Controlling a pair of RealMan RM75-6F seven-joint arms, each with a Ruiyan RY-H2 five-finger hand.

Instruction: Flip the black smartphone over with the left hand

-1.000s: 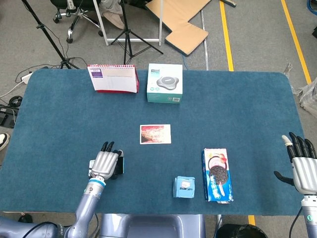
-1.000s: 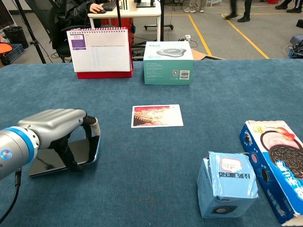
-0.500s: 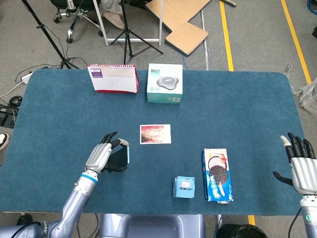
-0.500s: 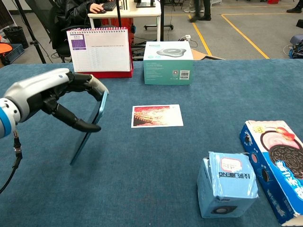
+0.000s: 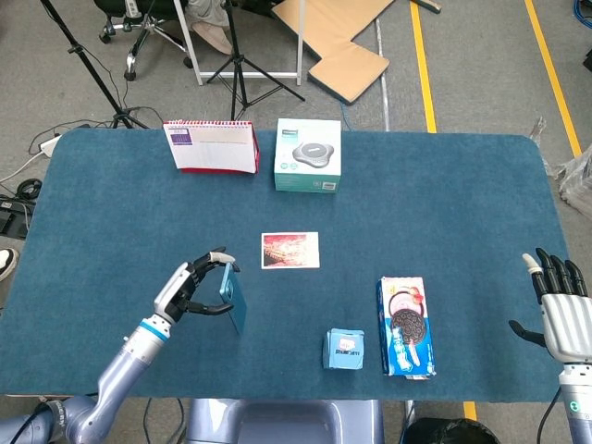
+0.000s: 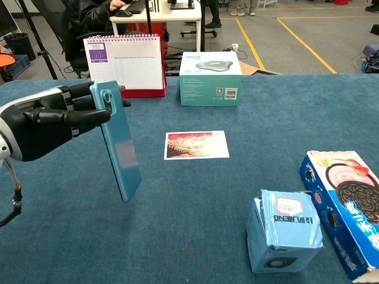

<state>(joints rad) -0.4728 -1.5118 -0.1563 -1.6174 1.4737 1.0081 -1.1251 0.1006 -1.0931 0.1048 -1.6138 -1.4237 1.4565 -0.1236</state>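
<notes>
My left hand (image 5: 190, 282) holds the smartphone (image 5: 231, 296) by its upper end at the front left of the table. The phone hangs nearly on end, tilted, with its light-blue back and camera lens turned toward the table's middle. The chest view shows the same phone (image 6: 120, 142) with the thumb on its back and the fingers (image 6: 77, 115) behind it. Its lower end hangs clear of the cloth. The screen side is hidden. My right hand (image 5: 561, 310) hovers with fingers spread and nothing in it at the table's front right edge.
A photo card (image 5: 290, 250) lies just right of the phone. A small blue box (image 5: 343, 350) and an Oreo box (image 5: 405, 326) sit front right. A desk calendar (image 5: 211, 146) and a teal box (image 5: 308, 154) stand at the back of the blue-clothed table (image 5: 444, 203).
The phone lay flat under my left hand, then was tipped up on its edge. Now it hangs steeper, with its blue back turned outward. The right hand has barely moved.
</notes>
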